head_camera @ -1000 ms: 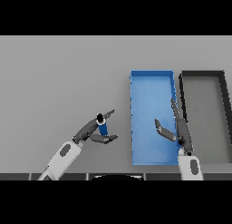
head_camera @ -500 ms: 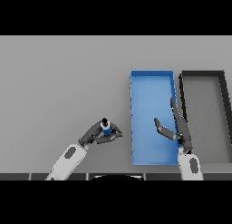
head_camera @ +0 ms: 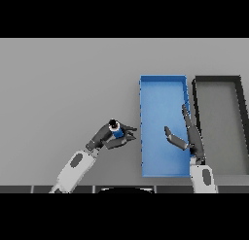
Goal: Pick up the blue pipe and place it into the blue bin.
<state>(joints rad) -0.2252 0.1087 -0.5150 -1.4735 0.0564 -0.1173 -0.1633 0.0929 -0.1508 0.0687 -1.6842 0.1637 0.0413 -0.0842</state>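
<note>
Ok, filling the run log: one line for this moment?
left hand shut on blue pipe | right hand open over blue bin | pipe not binned

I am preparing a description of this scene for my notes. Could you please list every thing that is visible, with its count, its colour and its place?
table: one, grey, under everything.
blue bin: one, blue, long open box, right of centre on the table.
dark bin: one, dark grey or black, directly right of the blue bin, side by side with it.
blue pipe: one, blue with a dark end, short, left of the blue bin, inside the left hand.
left hand: one, dark, fingers curled round the blue pipe, left of the blue bin.
right hand: one, dark, fingers straight, over the right edge of the blue bin, holding nothing.
</note>
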